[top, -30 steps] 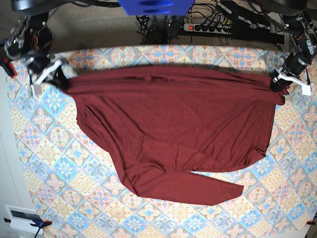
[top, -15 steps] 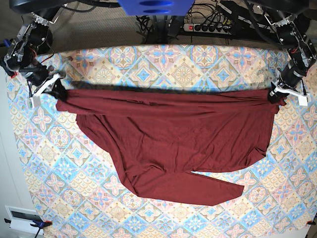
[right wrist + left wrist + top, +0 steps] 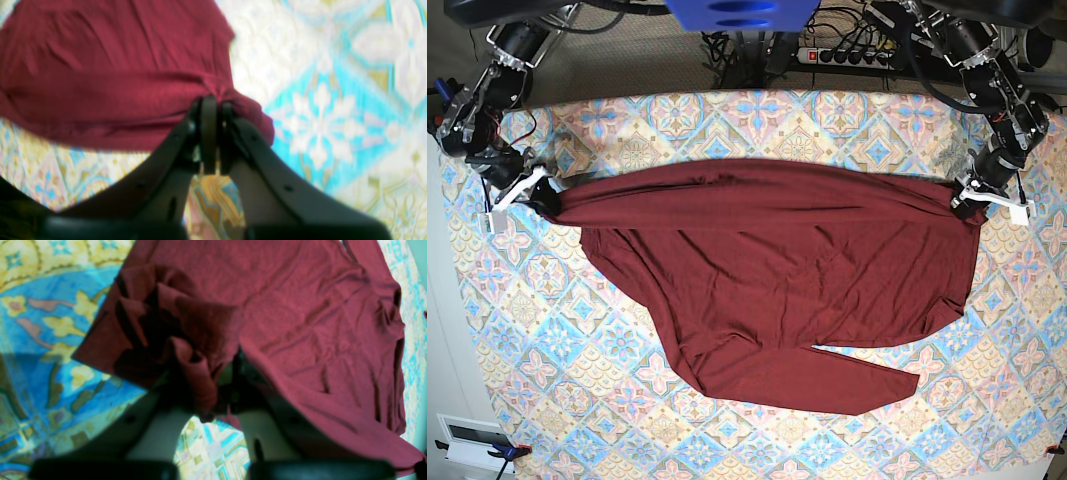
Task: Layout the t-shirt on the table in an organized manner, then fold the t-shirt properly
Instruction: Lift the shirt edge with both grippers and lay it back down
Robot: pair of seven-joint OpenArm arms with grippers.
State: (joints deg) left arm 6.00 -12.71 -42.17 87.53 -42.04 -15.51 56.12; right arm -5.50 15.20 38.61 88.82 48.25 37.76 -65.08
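The dark maroon t-shirt (image 3: 777, 270) lies across the middle of the patterned table (image 3: 727, 120), with one sleeve (image 3: 847, 380) trailing toward the front. Its far edge hangs slack between both grippers. My left gripper (image 3: 970, 198), on the base view's right, is shut on a bunched corner of the t-shirt (image 3: 300, 323); cloth drapes over the left gripper (image 3: 220, 396) in the left wrist view. On the base view's left, my right gripper (image 3: 540, 196) pinches the other corner. In the right wrist view the right gripper (image 3: 213, 110) has its jaws pressed together on the t-shirt (image 3: 100, 83).
A power strip (image 3: 847, 55) with cables lies behind the table's far edge. A white box (image 3: 472, 440) sits off the front left corner. Patterned cloth (image 3: 577, 350) shows all around the shirt, widest at the front left.
Both grippers have drawn the shirt's far edge toward the front and slightly inward. The edge is now lower and slack, bowing toward the back in the middle, and more table shows behind it.
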